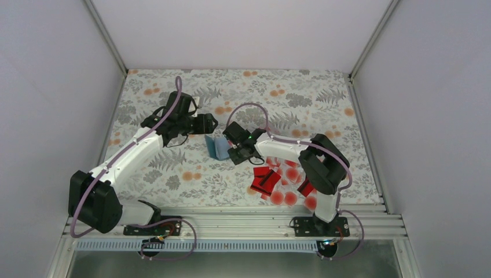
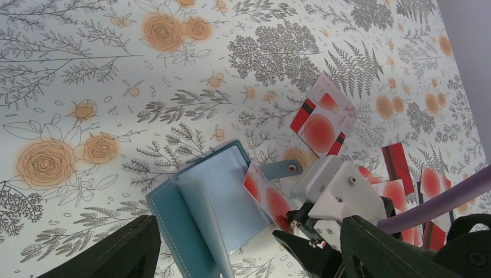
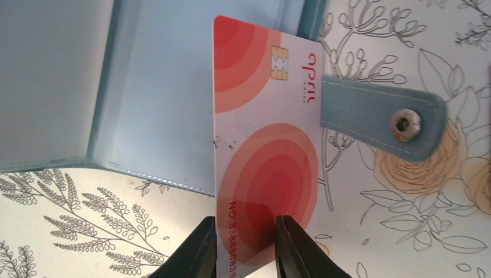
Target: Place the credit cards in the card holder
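Parted black fingers of the right tool are filling the bottom of the right wrist view. They are closing on a pale card at its lower edge, and only this view is showing its gold chip and printed digits.

Seen from above, the left tool is hovering at about ten o'clock from the card holder. The left wrist view is showing its fingers spread wide, released and gripping nothing. That view is also revealing what the overhead one is blurring. The card holder is lying open on the flowered tabletop, a pale inner leaf is standing up along its fold, and its snap strap is sticking out toward two o'clock.

The card is overlapping the light blue inside of the holder. Whether it is sitting in a pocket I cannot tell. The right tool is reaching in from the holder's three o'clock side.

Farther right, the loose credit cards are lying scattered on the tabletop at around four o'clock from the holder. Red ones and pale ones with red dots are overlapping, and the right arm is crossing above part of them.
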`<move>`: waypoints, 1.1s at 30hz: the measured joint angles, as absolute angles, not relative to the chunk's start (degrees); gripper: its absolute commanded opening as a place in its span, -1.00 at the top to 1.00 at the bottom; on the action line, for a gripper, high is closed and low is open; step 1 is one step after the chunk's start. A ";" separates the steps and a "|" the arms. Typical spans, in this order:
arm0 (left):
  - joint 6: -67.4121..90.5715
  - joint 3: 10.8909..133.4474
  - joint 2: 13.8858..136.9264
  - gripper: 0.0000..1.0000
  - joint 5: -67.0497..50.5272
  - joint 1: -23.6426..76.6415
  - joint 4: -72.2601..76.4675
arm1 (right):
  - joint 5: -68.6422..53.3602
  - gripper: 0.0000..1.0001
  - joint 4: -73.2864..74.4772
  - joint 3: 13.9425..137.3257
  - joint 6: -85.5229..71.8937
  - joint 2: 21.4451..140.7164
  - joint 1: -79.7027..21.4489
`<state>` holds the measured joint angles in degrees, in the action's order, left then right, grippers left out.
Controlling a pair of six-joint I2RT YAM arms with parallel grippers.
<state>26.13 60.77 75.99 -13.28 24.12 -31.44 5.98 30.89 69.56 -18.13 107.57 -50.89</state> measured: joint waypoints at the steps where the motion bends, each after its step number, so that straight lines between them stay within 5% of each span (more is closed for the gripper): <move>1: 26.15 60.77 75.99 -0.56 -13.17 24.12 -31.44 | 6.04 0.53 31.05 69.56 -17.89 107.37 -50.72; 14: 26.57 60.77 75.99 -0.56 -12.56 24.12 -31.42 | 7.27 0.91 31.99 69.54 -15.16 105.23 -48.05; 33: 26.59 60.88 76.07 -0.56 -12.47 24.12 -31.38 | 6.33 0.92 33.23 70.37 -11.90 104.27 -45.08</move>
<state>26.59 60.88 76.07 -12.47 24.12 -31.38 6.33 33.23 70.37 -11.90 104.27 -45.08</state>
